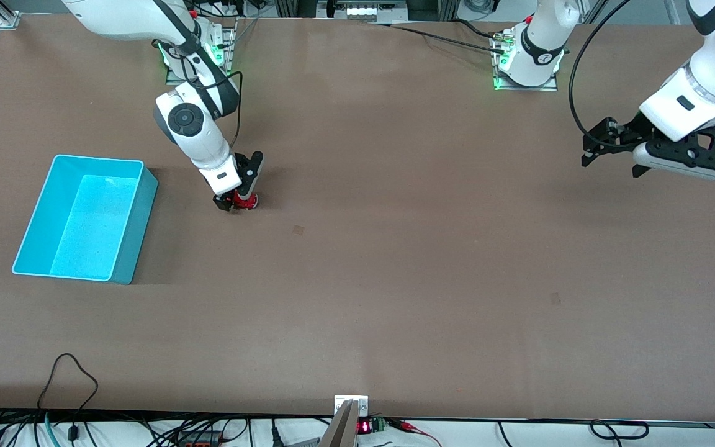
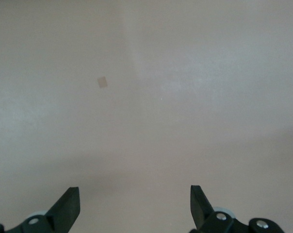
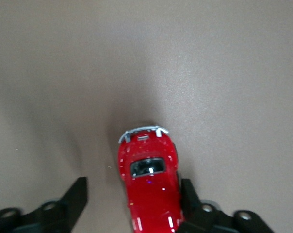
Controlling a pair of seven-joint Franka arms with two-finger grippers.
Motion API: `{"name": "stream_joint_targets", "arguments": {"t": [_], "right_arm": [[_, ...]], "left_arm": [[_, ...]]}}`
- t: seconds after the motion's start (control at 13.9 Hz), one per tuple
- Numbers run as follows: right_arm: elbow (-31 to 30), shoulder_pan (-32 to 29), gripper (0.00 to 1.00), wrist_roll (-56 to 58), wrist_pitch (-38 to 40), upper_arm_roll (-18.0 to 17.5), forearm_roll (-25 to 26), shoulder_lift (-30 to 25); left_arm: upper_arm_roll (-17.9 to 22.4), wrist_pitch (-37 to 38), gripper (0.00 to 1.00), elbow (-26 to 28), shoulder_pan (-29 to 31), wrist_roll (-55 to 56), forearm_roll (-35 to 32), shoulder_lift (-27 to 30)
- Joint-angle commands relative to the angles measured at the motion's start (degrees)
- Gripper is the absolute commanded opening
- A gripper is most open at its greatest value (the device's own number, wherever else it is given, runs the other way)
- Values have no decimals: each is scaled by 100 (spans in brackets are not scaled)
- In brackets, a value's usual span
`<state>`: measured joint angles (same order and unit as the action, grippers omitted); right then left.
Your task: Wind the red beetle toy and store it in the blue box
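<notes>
The right claw (image 1: pixel 238 202) is down low on the brown desk (image 1: pixel 395 261), right at the red beetle toy (image 1: pixel 246 200). In the right wrist view the little red car (image 3: pixel 150 187) sits on its wheels between the two black fingers (image 3: pixel 73 199). One finger looks like it is touching the side of the car, and the other finger is away from it with bare desk showing in between. So the right claw is spread apart and not clamped on the car. The silver bumper points away from the claw.

The blue box (image 1: pixel 35 217) stands on the desk toward the right arm's end, beside the car but apart from it. It reaches nearer to the front camera than the car does. Its top is open and it looks like nothing is inside.

The left claw (image 1: pixel 609 148) hangs in the air over the left arm's end of the desk, well apart from the car and the box. This arm is moving. In the left wrist view its two black fingers (image 2: pixel 66 208) are spread wide and hold nothing. Below them there is only the desk (image 2: pixel 185 97) with a small pale square mark (image 2: pixel 102 82) on it.
</notes>
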<state>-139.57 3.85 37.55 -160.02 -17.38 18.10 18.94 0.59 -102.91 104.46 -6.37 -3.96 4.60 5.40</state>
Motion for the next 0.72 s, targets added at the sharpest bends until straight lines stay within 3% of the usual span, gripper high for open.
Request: {"name": "stream_joint_targets", "arguments": {"t": [0.0, 0.07, 0.14, 0.36, 0.65], "right_arm": [[-18, -78, 26, 41, -99, -29, 133, -4], [-9, -78, 6, 33, -99, -29, 124, -4], [17, -69, 2, -2, -99, -29, 124, -4], [175, -60, 0, -431, -73, -37, 36, -197], [483, -77, 0, -2258, 488, -20, -244, -794]], "left_arm": [[64, 219, 100, -391, -93, 343, -177, -223], [29, 271, 100, -392, -102, 273, -466, -206], [-23, 454, 100, -400, -128, 229, -643, -197], [-33, 815, 100, -409, -102, 229, -671, -188], [-6, 1361, 100, -611, -102, 229, -654, -214]]}}
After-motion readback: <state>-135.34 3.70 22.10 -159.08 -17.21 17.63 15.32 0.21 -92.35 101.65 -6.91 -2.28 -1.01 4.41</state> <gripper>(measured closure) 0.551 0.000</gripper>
